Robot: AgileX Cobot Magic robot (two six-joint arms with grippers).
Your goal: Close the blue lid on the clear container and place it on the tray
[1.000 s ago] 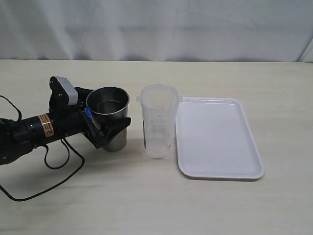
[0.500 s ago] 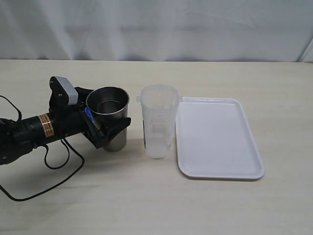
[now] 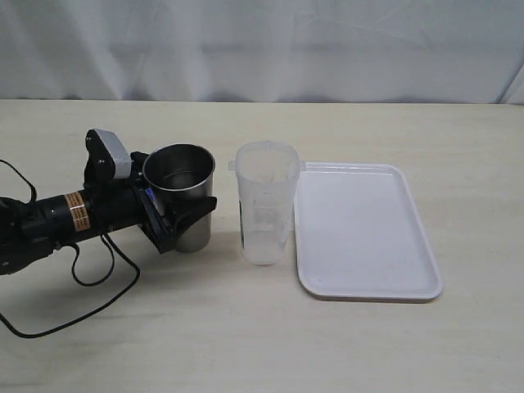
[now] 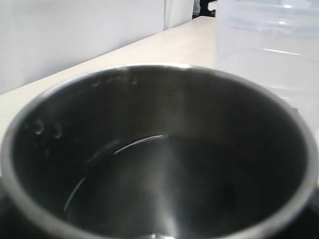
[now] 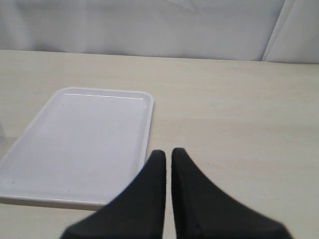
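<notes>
Progress close to nil, judging from the lie of things; no lid on clear container (image 3: 265, 205), standing upright and open-mouthed on table (image 3: 246, 344), just beside tray (image 3: 368, 246) and not on it; nothing lying on tray either; no sure sight of blue lid, only sliver of blue (image 3: 148, 195) between left pincer (image 3: 173, 196) and steel cup (image 3: 187, 168), too small to tell as lid or as part of arm; left pincer lying low along table, jaws straddling steel cup, one in front and one behind; clamped on cup, not merely standing around it; from left wrist, little but cup's dark inside and, just past its rim, wall of clear container; right pincer (image 5: 168, 152) clenched on nothing, held above table near tray, out of exterior view; left to do, by this reckoning: finding and taking lid, snapping it onto container, setting closed container on tray; all of it, in short; as to writing: faint printed marks on container's side, too pale to read; small orange label (image 3: 76, 210) with dark print on left arm, too small to read; no brand or lettering to be made out on tray or on cup.
</notes>
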